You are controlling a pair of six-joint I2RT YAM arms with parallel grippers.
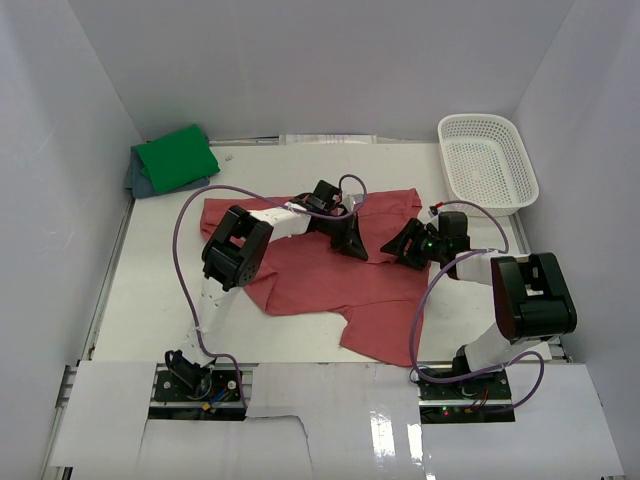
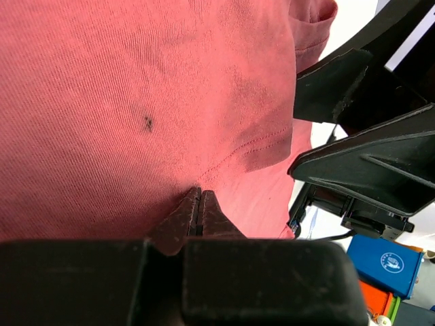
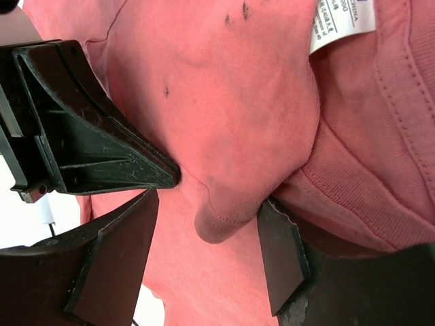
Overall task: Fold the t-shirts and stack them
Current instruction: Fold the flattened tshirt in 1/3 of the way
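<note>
The brick-red t-shirt (image 1: 325, 285) lies spread and rumpled in the middle of the table. My left gripper (image 1: 354, 247) is shut on a pinch of its cloth, and a crease runs out from the shut tips (image 2: 199, 193). My right gripper (image 1: 404, 246) faces it from the right, open. A bunched, stitched fold of the red t-shirt (image 3: 228, 214) hangs between its two fingers (image 3: 282, 261), next to the collar with its white label (image 3: 343, 24). A folded green t-shirt (image 1: 177, 157) lies on the blue-grey one (image 1: 138, 182) at the back left.
A white lattice basket (image 1: 487, 165) stands at the back right, close to the right wall. White walls close in the table on three sides. The two arms' purple cables loop over the shirt.
</note>
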